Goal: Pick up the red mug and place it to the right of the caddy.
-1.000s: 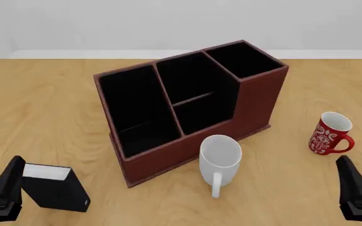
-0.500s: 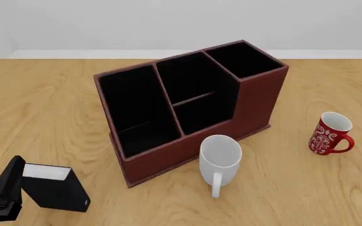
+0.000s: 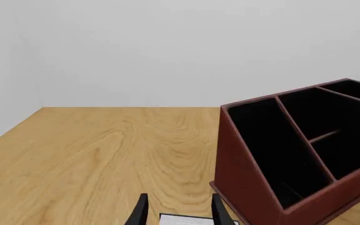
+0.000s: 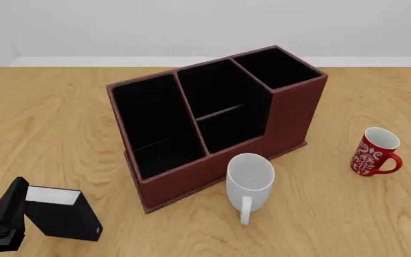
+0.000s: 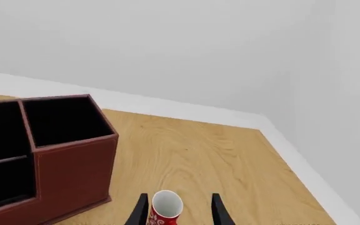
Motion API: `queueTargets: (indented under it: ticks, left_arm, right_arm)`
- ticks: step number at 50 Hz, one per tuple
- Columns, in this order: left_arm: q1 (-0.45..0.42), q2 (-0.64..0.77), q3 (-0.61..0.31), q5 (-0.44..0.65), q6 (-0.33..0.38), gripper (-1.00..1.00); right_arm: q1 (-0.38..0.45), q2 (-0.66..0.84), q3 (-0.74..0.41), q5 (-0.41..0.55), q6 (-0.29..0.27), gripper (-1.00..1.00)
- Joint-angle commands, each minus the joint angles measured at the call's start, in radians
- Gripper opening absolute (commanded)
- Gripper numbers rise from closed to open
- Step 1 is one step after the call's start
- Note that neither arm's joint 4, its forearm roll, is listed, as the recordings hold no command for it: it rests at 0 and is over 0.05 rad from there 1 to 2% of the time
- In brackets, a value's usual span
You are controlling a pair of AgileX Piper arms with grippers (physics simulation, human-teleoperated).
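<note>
The red mug with a white floral pattern stands upright on the table, right of the caddy, with its handle toward the front right. The caddy is a large reddish-brown box with four black compartments. In the right wrist view the mug shows between the spread fingers of my right gripper, which is open, empty and apart from it. The right gripper is out of the front view. My left gripper is open at the front left, beside a small black box.
A larger plain white mug stands in front of the caddy, handle toward the front. The black box's white top shows between the left fingers. A bare wooden table lies around the red mug; a white wall stands behind.
My right gripper has moved from the front right corner up along the right edge and out of the front view. The mugs, caddy and left gripper have not moved.
</note>
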Motion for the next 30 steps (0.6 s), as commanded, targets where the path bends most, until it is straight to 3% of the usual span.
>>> queueTargets:
  ticks: [1,11,30]
  left_arm:
    - [0.0,0.0,0.0,0.0,0.0,1.0]
    - [0.0,0.0,0.0,0.0,0.0,1.0]
    - [0.0,0.0,0.0,0.0,0.0,1.0]
  right_arm:
    - [-0.065,0.22,-0.068,-0.038,-0.082,1.0]
    - [-0.061,0.338,-0.098,-0.039,-0.104,1.0]
    - [-0.045,0.468,-0.043,-0.11,-0.185,1.0]
